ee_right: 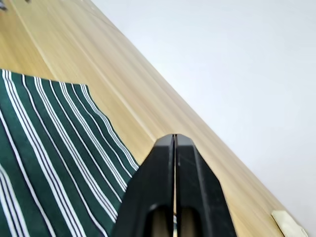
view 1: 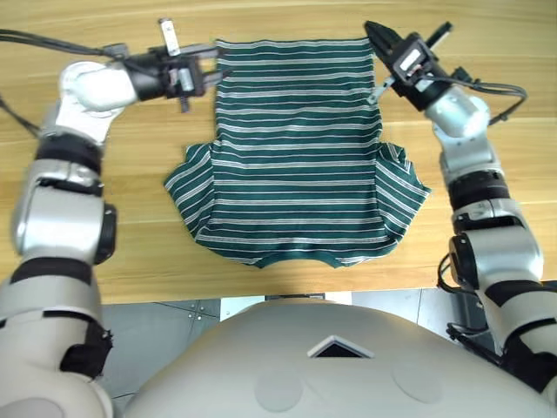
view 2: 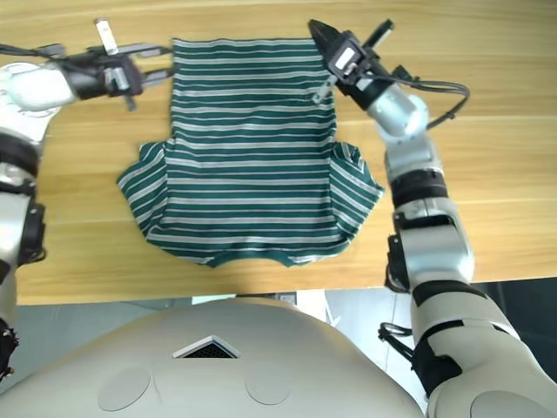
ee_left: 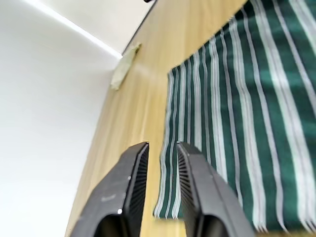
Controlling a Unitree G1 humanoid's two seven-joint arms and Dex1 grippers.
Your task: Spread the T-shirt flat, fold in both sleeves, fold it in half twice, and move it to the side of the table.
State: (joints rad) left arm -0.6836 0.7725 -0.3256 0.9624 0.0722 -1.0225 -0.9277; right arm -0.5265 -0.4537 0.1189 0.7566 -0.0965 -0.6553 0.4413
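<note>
A green T-shirt (view 1: 296, 148) with thin white stripes lies flat on the wooden table (view 1: 130, 218), hem at the far side and collar toward me. Both short sleeves stick out at the sides, the right sleeve (view 1: 402, 187) a little rumpled. My left gripper (view 1: 218, 65) hovers at the hem's far left corner. In the left wrist view its fingers (ee_left: 133, 173) stand slightly open with the shirt's corner (ee_left: 168, 210) showing in the gap. My right gripper (view 1: 372, 30) sits at the hem's far right corner. Its fingers (ee_right: 163, 163) are pressed together, with nothing visibly between them.
The table's near edge (view 1: 174, 294) runs just below the collar. Bare wood stretches to the left and right of the shirt. A small pale scrap (ee_left: 124, 64) lies near the far edge, where a white wall (ee_right: 222, 59) rises behind the table.
</note>
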